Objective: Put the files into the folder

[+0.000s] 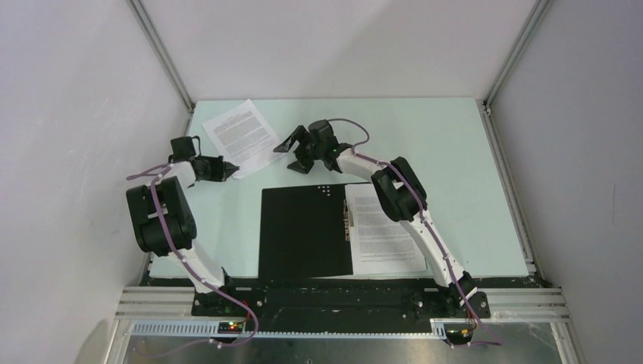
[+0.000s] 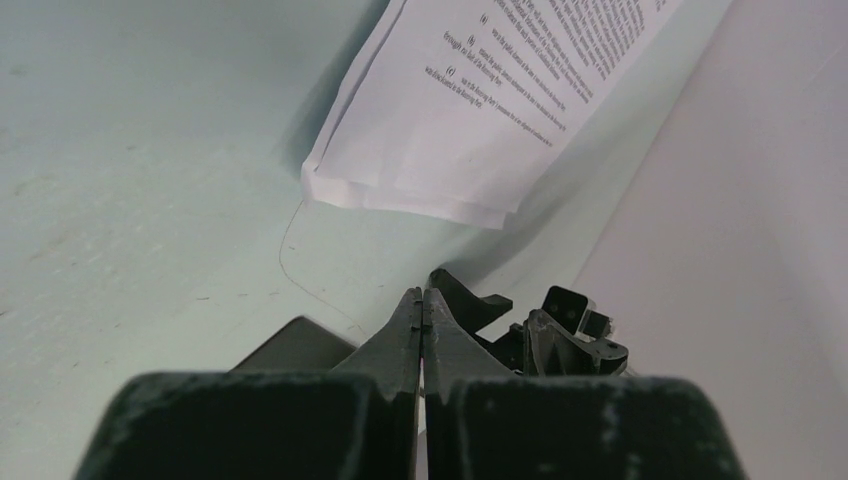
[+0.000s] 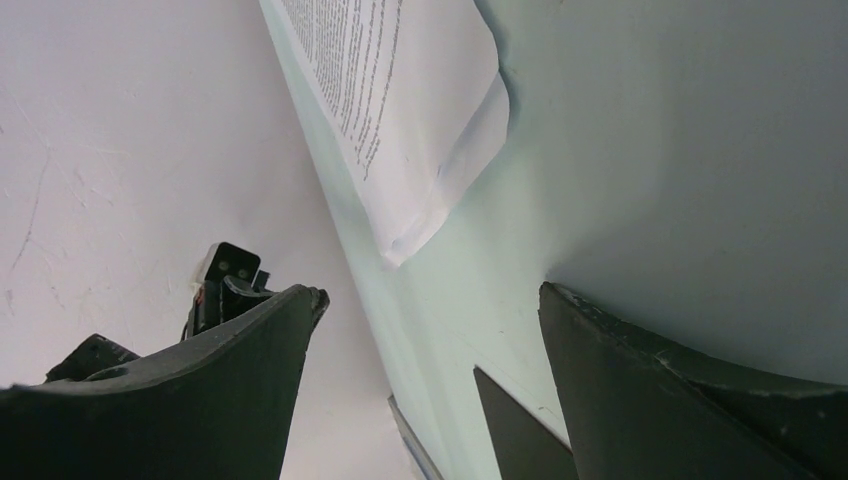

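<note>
The folder lies open near the front, black inside up, with its metal clip along the spine. One printed white sheet lies on its right half. The other sheet lies flat at the back left; it also shows in the left wrist view and the right wrist view. My left gripper is shut and empty, its tips just short of the sheet's near corner. My right gripper is open and empty, beside the sheet's right corner.
The pale green table is walled by white panels at the left, back and right. The back sheet lies close to the left wall. A far corner of the folder shows in both wrist views.
</note>
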